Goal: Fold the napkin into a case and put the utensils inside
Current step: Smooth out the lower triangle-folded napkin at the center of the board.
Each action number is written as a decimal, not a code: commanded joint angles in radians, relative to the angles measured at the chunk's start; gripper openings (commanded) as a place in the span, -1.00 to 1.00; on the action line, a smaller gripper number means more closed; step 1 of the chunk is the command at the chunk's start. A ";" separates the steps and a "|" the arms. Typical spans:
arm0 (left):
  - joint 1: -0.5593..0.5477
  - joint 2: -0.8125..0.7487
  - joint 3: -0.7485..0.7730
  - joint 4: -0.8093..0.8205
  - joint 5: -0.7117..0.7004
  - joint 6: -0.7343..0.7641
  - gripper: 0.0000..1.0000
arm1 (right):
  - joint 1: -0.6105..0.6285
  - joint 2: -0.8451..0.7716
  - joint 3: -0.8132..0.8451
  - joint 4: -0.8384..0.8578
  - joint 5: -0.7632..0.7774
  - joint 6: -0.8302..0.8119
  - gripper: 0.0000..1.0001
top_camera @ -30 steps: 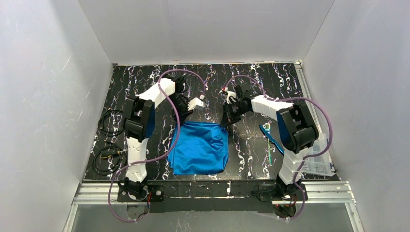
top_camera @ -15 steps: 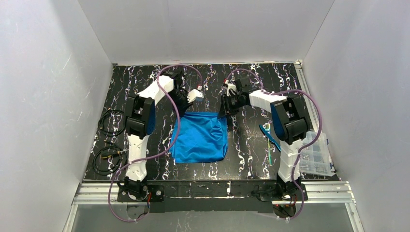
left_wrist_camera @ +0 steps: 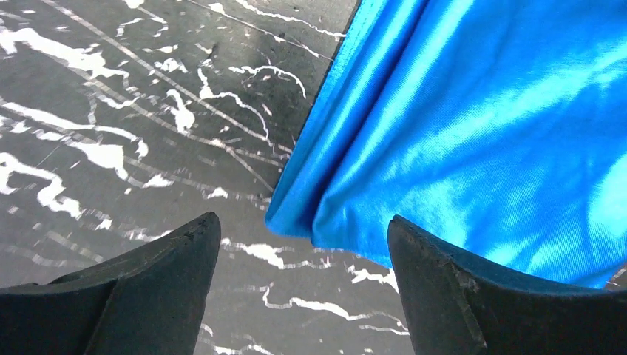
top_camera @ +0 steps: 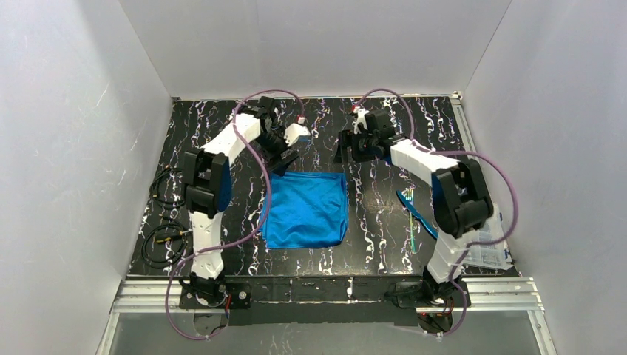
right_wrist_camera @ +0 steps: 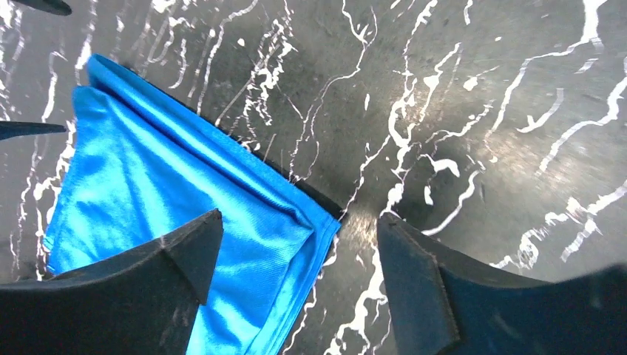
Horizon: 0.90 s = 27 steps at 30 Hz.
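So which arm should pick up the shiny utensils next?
Right, probably: the utensils lie on its side of the napkin, and the right claw is open. The left claw sits across it.

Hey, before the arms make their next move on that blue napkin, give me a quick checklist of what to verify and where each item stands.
1. Left hand open, nothing pinched: ok.
2. Right hand open, nothing pinched: ok.
3. Bright blue folded cloth napkin lying flat on the black marbled table: ok.
4. Napkin's layered edges lined up at the far corners: cannot tell; the left corner looks slightly bunched.
5. Napkin shaped into a case: not ok, it is a plain rectangle.
6. Slender blue-green utensils off the cloth, on its right beside the right arm: ok.
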State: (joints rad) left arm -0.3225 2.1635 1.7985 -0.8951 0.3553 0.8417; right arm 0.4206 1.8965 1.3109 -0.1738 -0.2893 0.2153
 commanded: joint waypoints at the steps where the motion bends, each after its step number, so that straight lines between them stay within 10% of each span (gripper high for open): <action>1: 0.025 -0.176 -0.049 -0.007 0.062 -0.038 0.61 | 0.025 -0.167 -0.093 0.103 0.097 0.051 0.61; 9: 0.031 -0.188 -0.184 -0.025 0.096 0.026 -0.14 | 0.048 -0.166 -0.257 0.219 -0.025 0.194 0.07; 27: 0.038 -0.130 -0.232 0.022 0.053 0.026 -0.37 | 0.047 -0.066 -0.241 0.234 -0.036 0.221 -0.01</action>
State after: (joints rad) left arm -0.2897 2.0457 1.5879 -0.8597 0.4026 0.8562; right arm 0.4717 1.8343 1.0489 0.0437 -0.3222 0.4305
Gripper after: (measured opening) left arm 0.329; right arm 0.461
